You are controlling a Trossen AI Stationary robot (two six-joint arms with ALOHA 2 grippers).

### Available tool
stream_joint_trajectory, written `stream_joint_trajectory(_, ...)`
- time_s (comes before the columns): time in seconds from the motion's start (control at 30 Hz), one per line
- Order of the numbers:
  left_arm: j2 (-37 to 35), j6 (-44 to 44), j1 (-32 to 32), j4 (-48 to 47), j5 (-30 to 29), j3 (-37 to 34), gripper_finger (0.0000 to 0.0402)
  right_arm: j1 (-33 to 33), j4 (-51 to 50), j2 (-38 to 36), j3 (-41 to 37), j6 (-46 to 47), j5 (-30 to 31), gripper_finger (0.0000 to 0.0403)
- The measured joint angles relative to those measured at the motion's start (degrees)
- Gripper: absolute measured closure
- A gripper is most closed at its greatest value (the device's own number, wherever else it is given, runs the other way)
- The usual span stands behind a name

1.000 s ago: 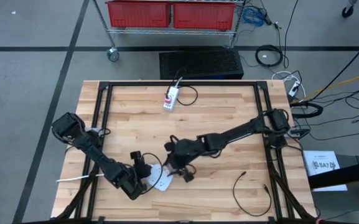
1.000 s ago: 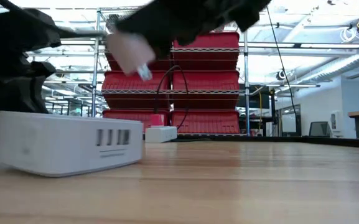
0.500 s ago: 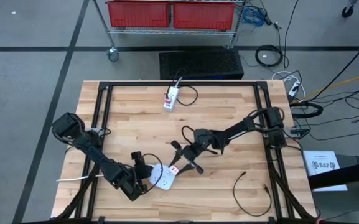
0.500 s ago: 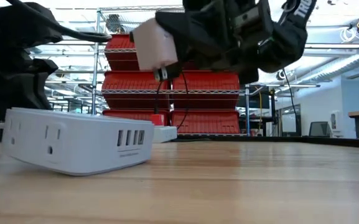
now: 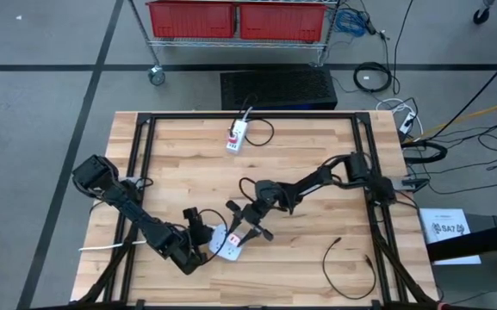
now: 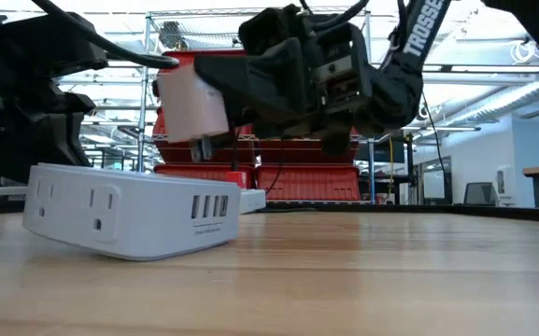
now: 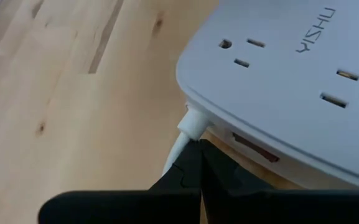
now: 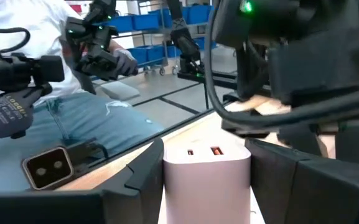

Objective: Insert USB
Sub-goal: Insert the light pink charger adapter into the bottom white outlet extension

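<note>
A white power strip (image 5: 222,244) lies near the table's front, left of centre. In the low view its sockets and a row of USB ports (image 6: 209,207) show. My left gripper (image 5: 200,246) is shut at the strip's cord end (image 7: 195,121). My right gripper (image 5: 239,230) lies level just right of the strip, shut on a white USB charger block (image 6: 192,98). The block's prongs (image 6: 200,147) hang just above the strip's top. Two USB ports (image 8: 204,151) show on the block's back face. My left gripper's shut fingers (image 7: 198,177) sit under the strip's raised edge, beside where the white cord (image 7: 178,149) leaves it. The cord runs down behind the fingers; I cannot tell whether it is pinched. My right gripper pinches the charger block's two side faces (image 8: 170,183) between its fingers (image 8: 135,186). It comes level from the table's right. The block is clear of the table and strip, prongs slanting down toward the strip.
A second small white strip (image 5: 236,138) with its cable lies near the far edge. A loose black cable (image 5: 348,267) curls at the front right. Black frame rails (image 5: 136,172) run along the table's sides. A seated person with gloved hands (image 8: 17,106) shows beyond the table.
My right gripper has come down toward the strip and tipped from slanting downward to level, carrying the charger block, which now hangs lower with its prongs close over the strip. The strip has turned a little, so its socket face now shows in the low view.
</note>
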Motion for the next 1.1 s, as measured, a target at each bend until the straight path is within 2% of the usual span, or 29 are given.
stream_joint_trajectory(0.23,0.0,-0.1,0.1,0.0,0.7,0.0,0.0402,-0.3,0.5,3.4,2.6,0.7,-1.7,0.0240)
stream_joint_trajectory(0.67,0.0,-0.4,0.1,0.5,0.8,0.0,0.0402,-2.5,-0.5,3.7,2.6,0.1,-3.9,0.0240)
stream_joint_trajectory(1.1,0.0,-0.5,0.1,0.4,1.1,0.0,0.0402,-3.0,-6.1,3.4,2.7,-2.8,-4.7,0.0240)
